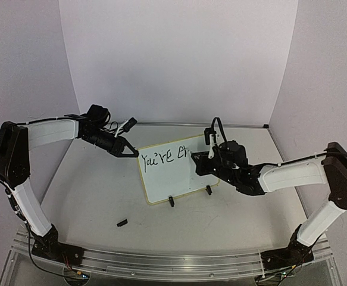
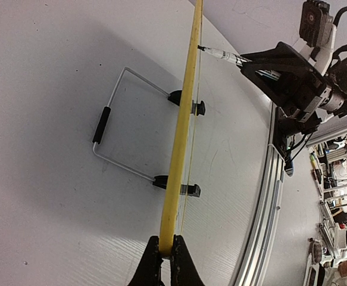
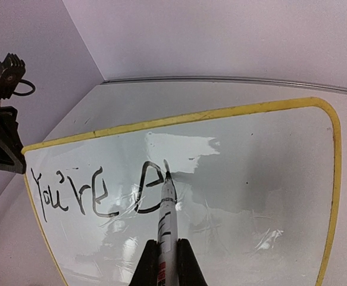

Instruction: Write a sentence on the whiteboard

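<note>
**Mid-word on a propped board: tipping and smearing are the risks.**

Top view: the whiteboard (image 1: 173,179) stands mid-table (image 1: 90,190), with the left gripper (image 1: 131,153) at its ten-o'clock corner and the right gripper (image 1: 196,159) at two o'clock.
Left wrist: the jaws are clamped on the board's edge. Hard pen pressure could rock it on its wire stand (image 2: 102,124).
Right wrist: closed jaws hold the marker (image 3: 166,217), tip on the sentence (image 3: 90,193). A skid would spoil the letter.

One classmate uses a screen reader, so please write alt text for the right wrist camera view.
The right end effector grips a slim white marker pen, its tip against a white rectangular whiteboard with a thin yellow rim. Black handwritten letters on the board read "You're e", and the pen tip sits at the top of the last letter.
</note>
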Motion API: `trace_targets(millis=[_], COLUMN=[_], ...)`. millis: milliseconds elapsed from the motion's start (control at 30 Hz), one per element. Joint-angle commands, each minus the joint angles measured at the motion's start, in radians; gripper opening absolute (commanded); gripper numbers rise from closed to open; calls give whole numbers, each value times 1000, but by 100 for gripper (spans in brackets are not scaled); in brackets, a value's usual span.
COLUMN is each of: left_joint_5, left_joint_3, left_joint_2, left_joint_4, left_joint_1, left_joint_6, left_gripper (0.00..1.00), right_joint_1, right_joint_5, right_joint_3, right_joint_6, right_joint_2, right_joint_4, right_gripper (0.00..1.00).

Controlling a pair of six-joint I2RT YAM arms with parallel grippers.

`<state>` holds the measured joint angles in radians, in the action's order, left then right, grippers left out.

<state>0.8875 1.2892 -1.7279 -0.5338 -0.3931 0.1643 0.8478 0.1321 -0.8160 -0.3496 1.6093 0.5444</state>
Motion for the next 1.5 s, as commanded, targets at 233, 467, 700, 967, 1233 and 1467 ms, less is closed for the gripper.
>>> trace_targets(millis=[233, 467, 700, 967, 1233, 1467], left_joint_5=[-43, -44, -45, -45, -46, -47], left_joint_3=[29, 29, 30, 30, 30, 28], left_joint_2=[16, 15, 16, 16, 15, 18], left_joint_4=[-11, -11, -11, -11, -11, -11], left_joint_1=[-20, -20, -20, -20, -21, -22], left_joint_6=[51, 51, 51, 51, 51, 51], left_gripper=[0, 0, 0, 0, 0, 0], right_joint_1=[0, 0, 1, 4, 10, 10], right_joint_5=[116, 106, 76, 47, 36, 5], right_joint_3=[-4, 10, 51, 101, 110, 92], right_joint_6=[-1, -11, -39, -77, -77, -53], right_joint_2=[-11, -18, -28, -51, -70, -170], right_joint_4=[21, 3, -4, -4, -1, -46], right_gripper=[0, 0, 0, 0, 0, 0])
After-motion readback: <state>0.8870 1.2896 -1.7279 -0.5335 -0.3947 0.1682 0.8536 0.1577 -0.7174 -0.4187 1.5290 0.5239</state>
